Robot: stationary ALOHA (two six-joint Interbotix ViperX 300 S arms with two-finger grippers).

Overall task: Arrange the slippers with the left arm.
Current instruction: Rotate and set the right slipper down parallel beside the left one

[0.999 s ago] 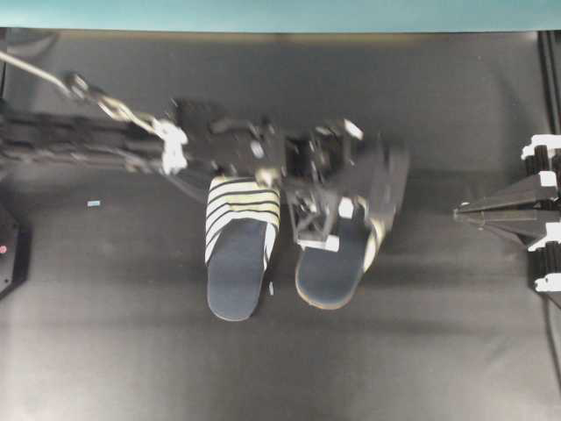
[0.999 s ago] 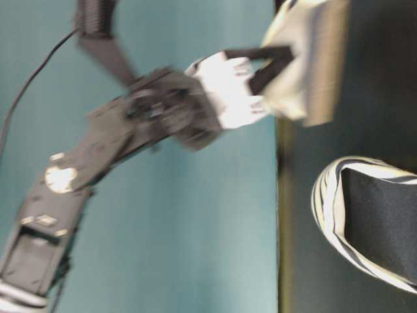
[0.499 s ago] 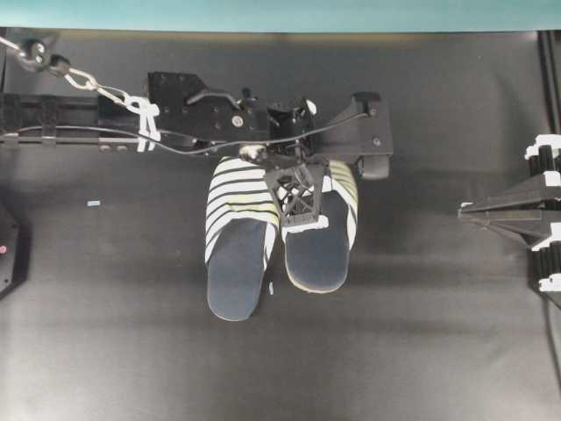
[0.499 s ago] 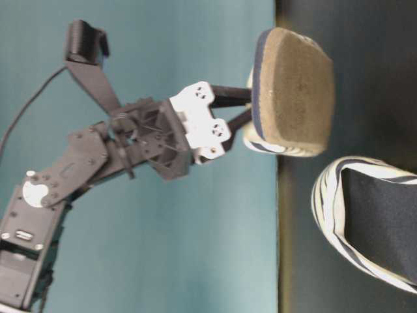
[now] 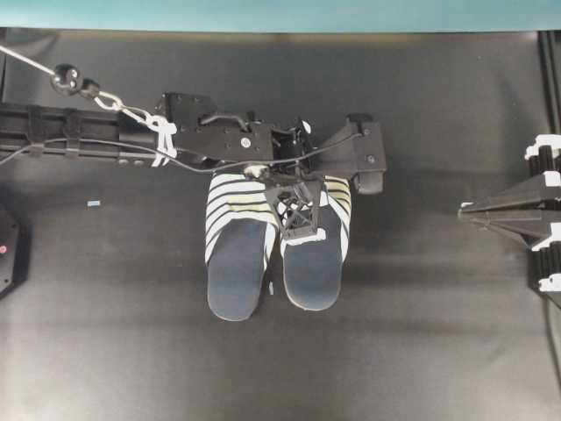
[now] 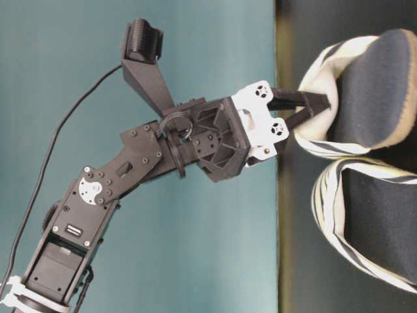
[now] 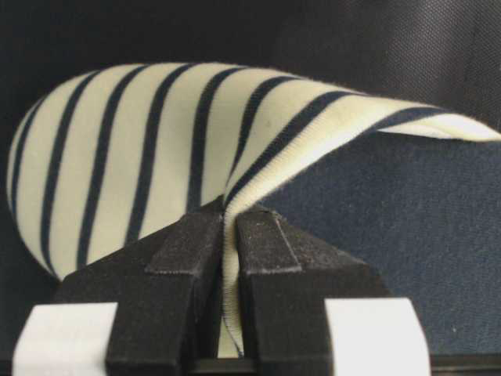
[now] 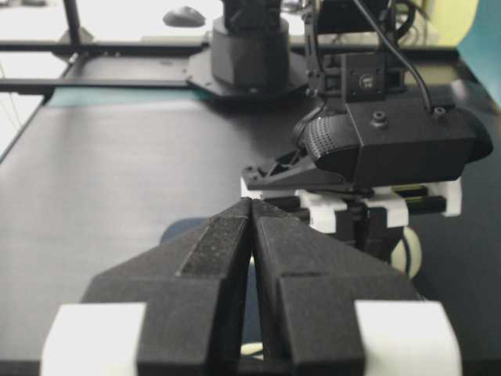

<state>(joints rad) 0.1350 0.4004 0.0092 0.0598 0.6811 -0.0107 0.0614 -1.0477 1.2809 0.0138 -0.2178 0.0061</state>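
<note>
Since earlier frame, held slipper point(image 5: 312, 254) rolled sole-down beside its mate point(image 5: 237, 254). Left claw point(image 7: 228, 235) pinches its striped toe cover's edge. We judge it light, floppy; grip cover rim.

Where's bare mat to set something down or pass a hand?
Free: the mat in front of the slippers' heels, and the strip between the held slipper and the right gripper. Crowded: centre, where the left gripper pinches that slipper beside the other slipper.
</note>
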